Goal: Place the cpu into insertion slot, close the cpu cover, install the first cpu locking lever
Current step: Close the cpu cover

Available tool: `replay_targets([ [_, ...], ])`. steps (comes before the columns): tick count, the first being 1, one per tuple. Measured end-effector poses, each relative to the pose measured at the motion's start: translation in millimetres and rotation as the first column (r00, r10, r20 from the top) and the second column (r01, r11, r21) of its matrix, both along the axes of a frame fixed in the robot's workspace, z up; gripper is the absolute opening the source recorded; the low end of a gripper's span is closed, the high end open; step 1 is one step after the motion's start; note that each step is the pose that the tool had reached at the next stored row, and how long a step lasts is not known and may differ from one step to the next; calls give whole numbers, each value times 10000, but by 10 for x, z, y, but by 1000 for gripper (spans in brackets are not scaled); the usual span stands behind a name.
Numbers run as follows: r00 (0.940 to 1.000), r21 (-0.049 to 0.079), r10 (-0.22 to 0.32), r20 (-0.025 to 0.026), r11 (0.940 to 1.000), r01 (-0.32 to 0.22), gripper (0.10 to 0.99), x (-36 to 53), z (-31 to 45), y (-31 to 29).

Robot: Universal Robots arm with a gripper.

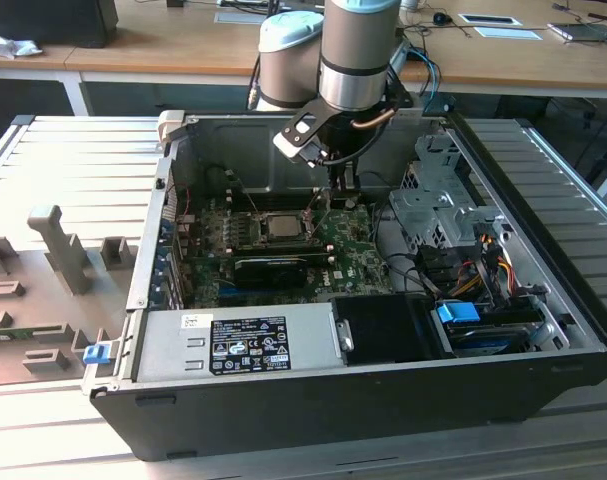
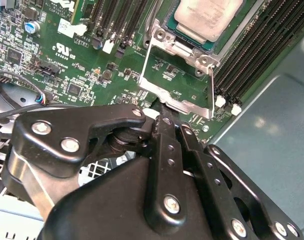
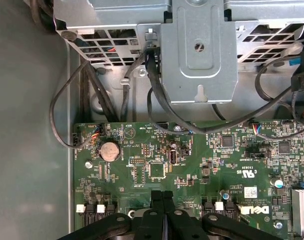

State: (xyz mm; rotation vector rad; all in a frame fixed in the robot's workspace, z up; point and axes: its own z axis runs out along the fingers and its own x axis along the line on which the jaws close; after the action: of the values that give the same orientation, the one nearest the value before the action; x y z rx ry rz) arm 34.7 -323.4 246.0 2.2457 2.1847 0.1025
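**Chip is in, cover not yet down**

The cpu [image 2: 208, 17] sits flat in its socket, metal top facing up, so step one looks done. The cpu cover [image 2: 176, 101] is swung open off the socket, hinged at the socket side, its free edge pointing at the gripper [image 2: 162, 112]. It's a square frame with no real long axis. The fingers are pressed together right at that free edge, though they don't pinch it. Closing and the lever remain.

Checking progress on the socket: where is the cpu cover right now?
In the second wrist view the cpu cover sits swung open between the seated cpu and the hand, whose tips reach its far edge.
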Motion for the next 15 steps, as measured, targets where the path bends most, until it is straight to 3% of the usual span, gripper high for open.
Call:
replay_targets([
  [15, 10000, 0, 0, 15, 10000, 0, 106, -68, 0, 0],
])
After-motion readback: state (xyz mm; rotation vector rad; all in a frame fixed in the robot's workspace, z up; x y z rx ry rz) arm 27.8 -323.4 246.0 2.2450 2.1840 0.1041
